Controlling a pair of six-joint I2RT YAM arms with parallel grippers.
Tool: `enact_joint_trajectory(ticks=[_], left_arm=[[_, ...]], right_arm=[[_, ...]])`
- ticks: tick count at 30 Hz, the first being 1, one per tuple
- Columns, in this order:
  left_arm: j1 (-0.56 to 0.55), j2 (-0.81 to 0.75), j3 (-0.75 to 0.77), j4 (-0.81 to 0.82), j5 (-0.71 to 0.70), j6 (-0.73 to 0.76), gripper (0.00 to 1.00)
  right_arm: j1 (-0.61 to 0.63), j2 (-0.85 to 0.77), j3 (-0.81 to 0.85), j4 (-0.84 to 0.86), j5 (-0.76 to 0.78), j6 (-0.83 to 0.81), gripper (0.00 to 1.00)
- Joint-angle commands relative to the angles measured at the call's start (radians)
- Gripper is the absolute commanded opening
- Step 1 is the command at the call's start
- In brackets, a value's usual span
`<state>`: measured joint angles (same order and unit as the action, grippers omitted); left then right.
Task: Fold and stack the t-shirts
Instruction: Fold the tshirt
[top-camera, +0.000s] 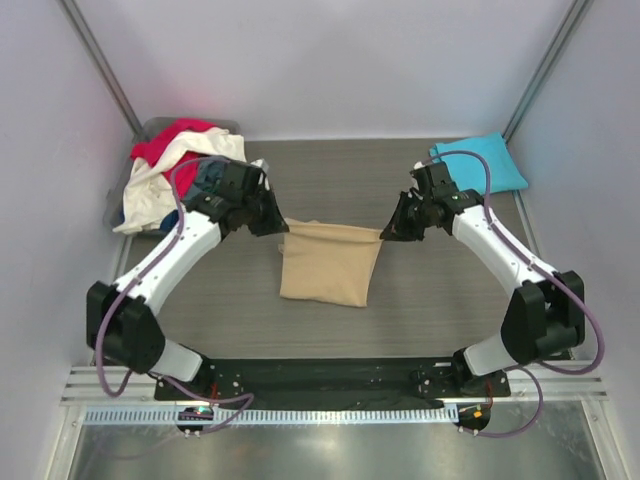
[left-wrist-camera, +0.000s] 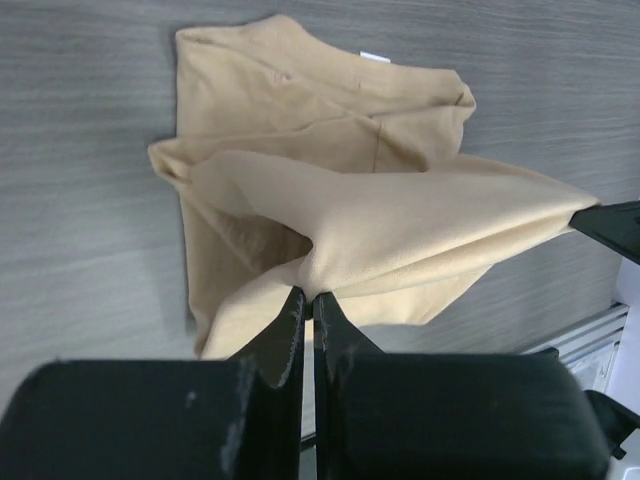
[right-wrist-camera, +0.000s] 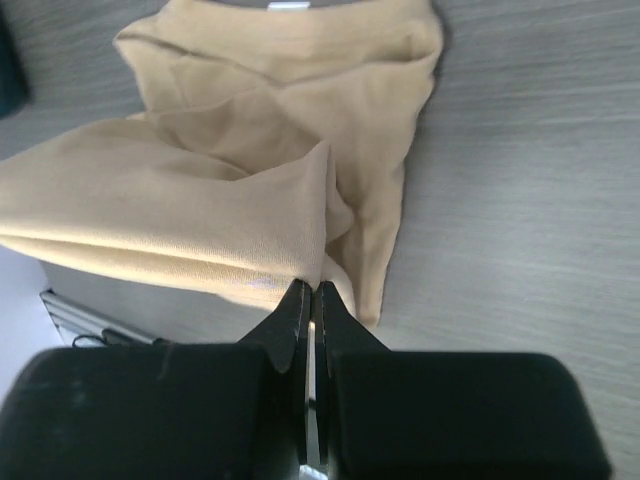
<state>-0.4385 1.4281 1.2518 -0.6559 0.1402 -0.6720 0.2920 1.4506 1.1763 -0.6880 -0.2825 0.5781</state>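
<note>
**Both claws clenched on the tan shirt's top edge**

I take the grey bin (top-camera: 150, 128) at the far left corner of the table (top-camera: 450, 290) as my landmark. The tan t-shirt (top-camera: 330, 270) is to the right of the bin and nearer to the arm bases. Its lower part lies flat on the table, while its top edge is lifted and stretched between the two claws.

The left gripper (top-camera: 272, 222), the one closer to the bin, is clenched on the left corner of that edge. In its wrist camera I see the fingers (left-wrist-camera: 292, 330) pressed together with tan cloth (left-wrist-camera: 400, 225) pinched at their tips. The right gripper (top-camera: 385, 232), farther from the bin, grasps the opposite corner. Its wrist camera shows the jaws closed on a fold of the same cloth (right-wrist-camera: 200, 200), with the rest draped down onto the table.

A red shirt (top-camera: 175, 140) and a white shirt (top-camera: 160, 185) are heaped in the bin and spill over its near rim. Some darker cloth shows beside them, but I cannot make it out clearly. The turquoise shirt (top-camera: 485, 160) lies folded far to the right of the bin, at the same far edge.
</note>
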Motion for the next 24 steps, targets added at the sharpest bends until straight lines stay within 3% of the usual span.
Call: enact_joint_trajectory(ticks=[1, 7, 8, 10, 11, 12, 14, 15, 18, 22, 24], left_arm=[[0.052, 0.081, 0.075, 0.045, 0.071, 0.075, 0.0], [0.093, 0.304, 0.208, 0.062, 0.087, 0.08, 0.0], [0.098, 0.342, 0.234, 0.064, 0.091, 0.081, 0.01], [0.119, 0.454, 0.345, 0.046, 0.111, 0.077, 0.23], [0.127, 0.492, 0.383, 0.038, 0.128, 0.075, 0.38], [0.135, 0.565, 0.438, 0.021, 0.175, 0.074, 0.6], [0.141, 0.615, 0.598, -0.048, 0.197, 0.077, 0.79], [0.139, 0.635, 0.648, -0.08, 0.2, 0.089, 0.85], [0.139, 0.586, 0.704, -0.117, 0.187, 0.095, 0.96], [0.139, 0.407, 0.594, -0.132, 0.151, 0.115, 1.0], [0.141, 0.323, 0.461, -0.131, 0.148, 0.12, 1.0]], right_arm=[[-0.042, 0.063, 0.054, 0.059, 0.033, -0.037, 0.01], [-0.105, 0.236, 0.1, 0.206, -0.115, -0.011, 0.01], [-0.111, 0.291, 0.118, 0.206, -0.119, -0.011, 0.07], [-0.113, 0.344, 0.182, 0.222, -0.13, -0.04, 0.29], [-0.113, 0.385, 0.207, 0.216, -0.113, -0.047, 0.55], [-0.116, 0.395, 0.23, 0.19, -0.098, -0.053, 0.64], [-0.117, 0.383, 0.266, 0.171, -0.057, -0.052, 0.77], [-0.117, 0.366, 0.263, 0.168, -0.046, -0.052, 0.78], [-0.117, 0.268, 0.191, 0.18, 0.0, -0.057, 0.83], [-0.117, 0.168, -0.019, 0.275, -0.082, -0.057, 0.84], [-0.117, 0.136, -0.122, 0.356, -0.168, -0.047, 0.85]])
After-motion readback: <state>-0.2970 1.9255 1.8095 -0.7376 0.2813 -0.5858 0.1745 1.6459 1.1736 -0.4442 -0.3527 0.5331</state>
